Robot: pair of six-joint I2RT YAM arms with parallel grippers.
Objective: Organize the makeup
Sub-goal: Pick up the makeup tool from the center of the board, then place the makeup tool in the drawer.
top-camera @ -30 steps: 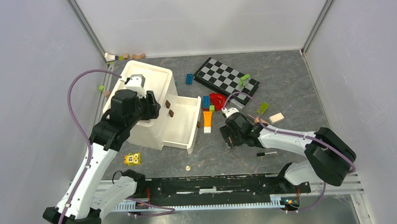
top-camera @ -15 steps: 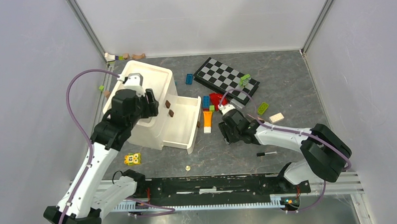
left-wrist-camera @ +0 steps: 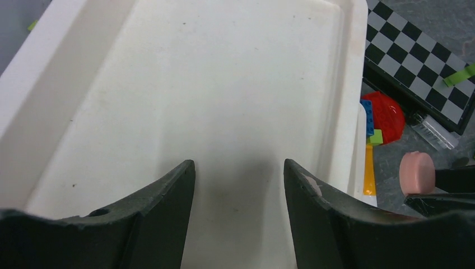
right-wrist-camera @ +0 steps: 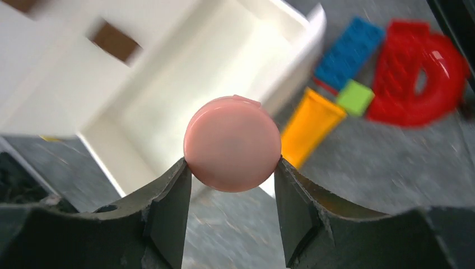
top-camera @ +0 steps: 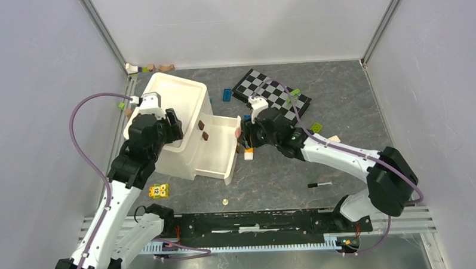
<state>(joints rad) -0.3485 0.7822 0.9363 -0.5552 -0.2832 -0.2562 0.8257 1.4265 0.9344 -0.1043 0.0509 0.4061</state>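
Left gripper (left-wrist-camera: 238, 168): the jaws stand wide apart and hold nothing, and they hang over the bare top tray (left-wrist-camera: 168, 84) of the white organiser (top-camera: 183, 91). A yellow brick (top-camera: 158, 190) lies on the table (top-camera: 342, 107) just in front of the organiser's left corner. To the right of the tray, the organiser's lower drawer (top-camera: 228, 168) stands pulled out, with two brown squares on the white face behind it. Right gripper (right-wrist-camera: 231, 163): the fingers are closed part-way onto a round pink disc (right-wrist-camera: 232, 144), each one pressing against the disc's rim and holding it clear of the table. The disc sits at the drawer's right-hand wall (the top view is too crowded there to tell whether it is above the rim or just outside it). The orange tube (right-wrist-camera: 311, 126) lies flat on the table beside that wall, under the gripper. At its far end are a small green brick (right-wrist-camera: 355, 96), a blue brick (right-wrist-camera: 350, 53) and a red toy piece (right-wrist-camera: 420, 78), set close together. The checkerboard (top-camera: 282, 96) lies further back. The thin black pencil (top-camera: 319, 184) lies near the front, well apart from the rest.
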